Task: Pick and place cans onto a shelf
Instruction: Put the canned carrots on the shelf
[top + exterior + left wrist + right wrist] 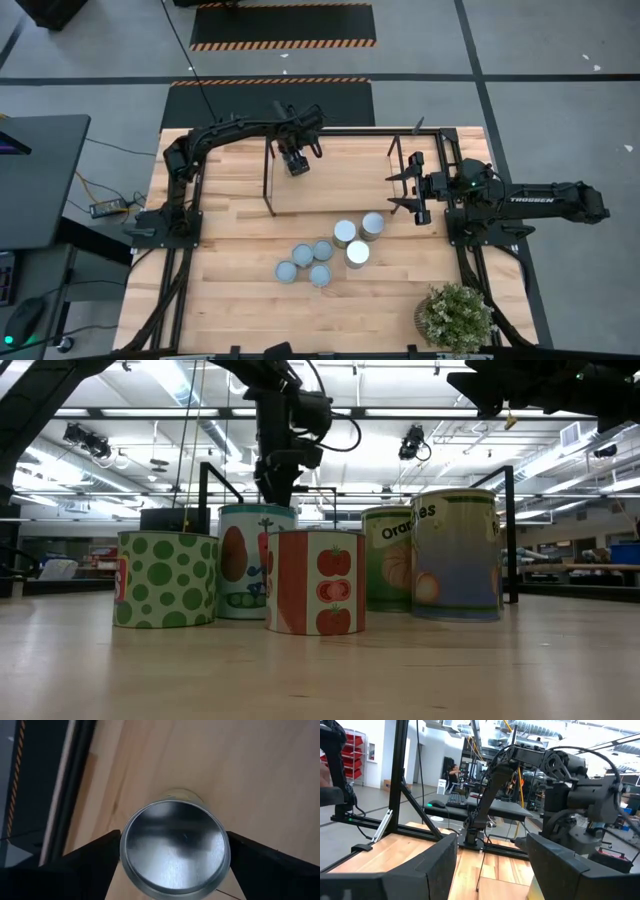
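Observation:
My left gripper (297, 167) reaches over the far part of the table, inside the shelf (268, 180), a frame of thin dark rods. It points down and is shut on a can (175, 847) with a shiny silver top and a yellowish-green side. Several more cans (330, 252) stand upright on their bases in a cluster in the middle of the table; the low view shows their picture labels, among them a tomato can (315, 582). My right gripper (405, 190) waits at the shelf's right end, level and open, with nothing between its fingers (440, 865). My left gripper pinches the can's side wall just below the top rim (121, 851) between its two fingers (95, 860), one on each opposite side. The fingers come from above, pointing down. The can is upright over the wood; whether its base rests there, I cannot tell.
A potted plant (455, 315) stands at the table's near right corner. The shelf's upright posts (510, 530) rise behind the can cluster. Black rails (180, 250) run along the table's left and right edges. Bare wood lies to the near left of the cans.

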`<action>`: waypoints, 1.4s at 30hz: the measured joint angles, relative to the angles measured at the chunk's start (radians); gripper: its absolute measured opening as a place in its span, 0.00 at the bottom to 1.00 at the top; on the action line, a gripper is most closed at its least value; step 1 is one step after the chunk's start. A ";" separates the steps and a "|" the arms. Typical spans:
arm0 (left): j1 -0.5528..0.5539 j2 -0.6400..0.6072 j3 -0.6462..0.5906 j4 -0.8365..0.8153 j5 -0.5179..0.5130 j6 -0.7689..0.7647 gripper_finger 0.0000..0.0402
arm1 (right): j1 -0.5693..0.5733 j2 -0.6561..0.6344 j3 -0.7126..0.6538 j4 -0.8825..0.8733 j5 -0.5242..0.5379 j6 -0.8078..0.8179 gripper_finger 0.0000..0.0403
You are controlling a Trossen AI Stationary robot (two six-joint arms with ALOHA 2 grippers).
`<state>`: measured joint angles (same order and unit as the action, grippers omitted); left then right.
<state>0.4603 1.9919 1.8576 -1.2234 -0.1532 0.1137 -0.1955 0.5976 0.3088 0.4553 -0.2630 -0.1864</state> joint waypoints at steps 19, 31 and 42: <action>0.002 -0.002 0.016 -0.076 0.041 -0.001 0.88 | 0.000 0.000 0.000 0.000 -0.002 0.000 0.61; 0.001 -0.002 0.016 -0.081 0.087 -0.023 0.88 | 0.000 0.000 0.000 0.000 -0.002 0.000 0.61; -0.020 -0.002 0.016 -0.070 0.082 -0.008 0.88 | 0.000 0.000 0.000 0.000 -0.001 0.000 0.61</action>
<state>0.4401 1.9900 1.8736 -1.2930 -0.0709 0.1057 -0.1956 0.5976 0.3088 0.4549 -0.2640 -0.1860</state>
